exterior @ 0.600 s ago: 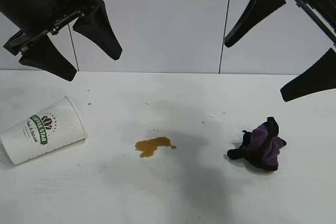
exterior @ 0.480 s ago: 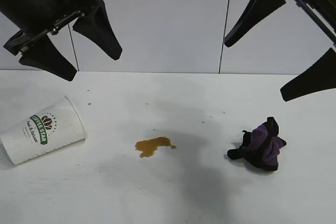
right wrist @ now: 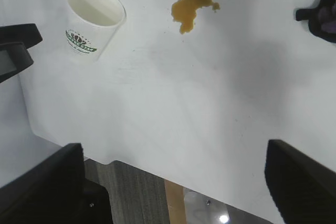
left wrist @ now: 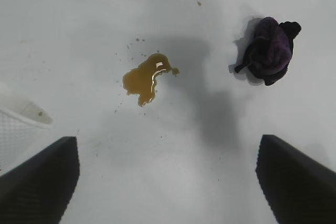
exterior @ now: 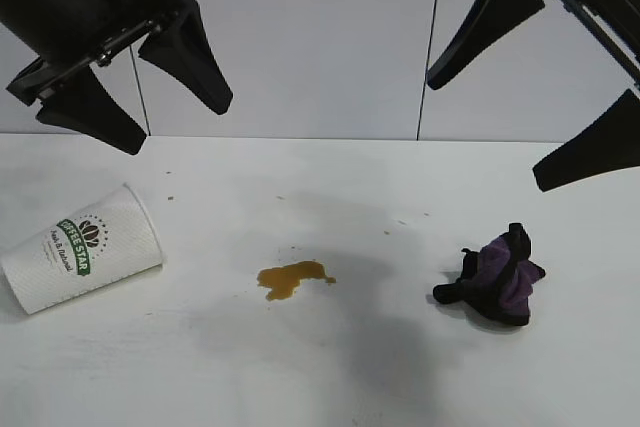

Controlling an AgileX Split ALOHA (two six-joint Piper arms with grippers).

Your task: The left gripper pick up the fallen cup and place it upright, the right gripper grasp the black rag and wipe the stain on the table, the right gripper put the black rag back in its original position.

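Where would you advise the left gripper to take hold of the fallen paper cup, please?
Probably across its textured wall at the rim, coming in from the mouth side. The paper cup lies on its side on the table, mouth toward the stain, so the open left gripper could straddle its thin wall.

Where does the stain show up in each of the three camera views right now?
Exterior view: the stain sits low centre, between the fallen cup and the black rag.
Left wrist view: stain left of centre, upper half.
Right wrist view: stain near the top edge.
Shared landmark: the black rag appears in all three.
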